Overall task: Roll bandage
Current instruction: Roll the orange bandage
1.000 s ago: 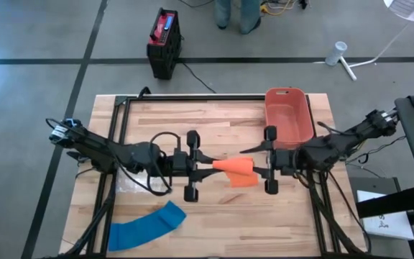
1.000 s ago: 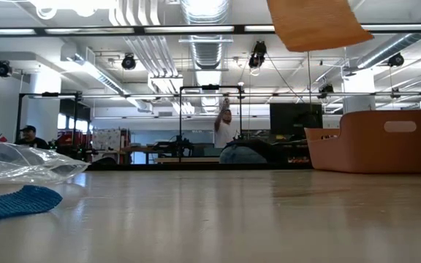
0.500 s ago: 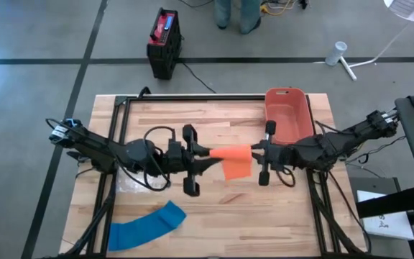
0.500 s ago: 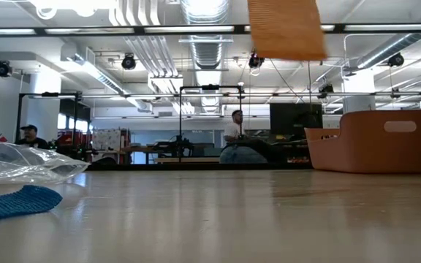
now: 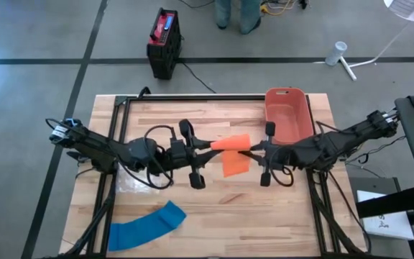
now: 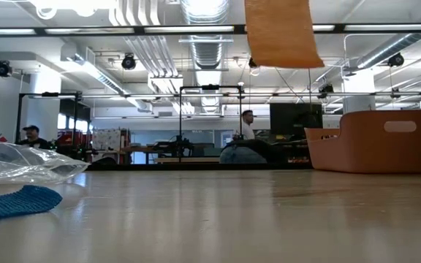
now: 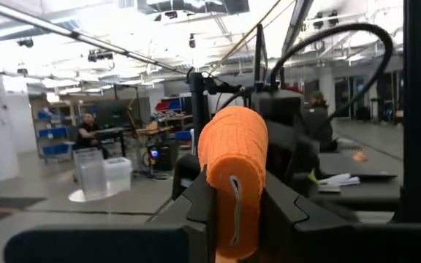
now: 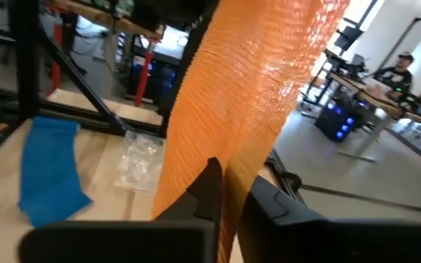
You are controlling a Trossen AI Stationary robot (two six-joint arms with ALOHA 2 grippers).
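Note:
An orange bandage (image 5: 230, 142) hangs high above the table's middle, between my two grippers. One end is wound into a roll (image 7: 232, 139). Its loose strip (image 6: 280, 33) hangs down with its lower end clear of the tabletop. My left gripper (image 5: 208, 147) comes from the table's left and is shut on the roll. My right gripper (image 5: 254, 149) comes from the right and is shut on the strip. A blue bandage (image 5: 146, 226) lies flat near the table's front left. My left gripper pinches the orange roll (image 7: 232, 164) between its two fingers (image 7: 199, 193), about level, from the table's left. The roll stands across the fingers and is lifted clear of the table. My right gripper pinches the flat strip (image 8: 225, 157) between its two fingers (image 8: 207, 183), about level, from the table's right. The strip runs up from the fingers toward the roll, and its free end (image 5: 234, 165) hangs below.
A red bin (image 5: 288, 115) stands at the table's far right, just behind my right arm. A clear plastic bag (image 5: 131, 183) lies under my left arm. The table's black frame (image 5: 121, 129) runs along the left side. People stand in the room beyond.
Both grippers have tipped and swung a little toward the table's far edge. The orange bandage between them has turned. It was a slanting wedge low between the fingers. It is now a roll higher up, with the strip hanging straight below and farther left in the low view.

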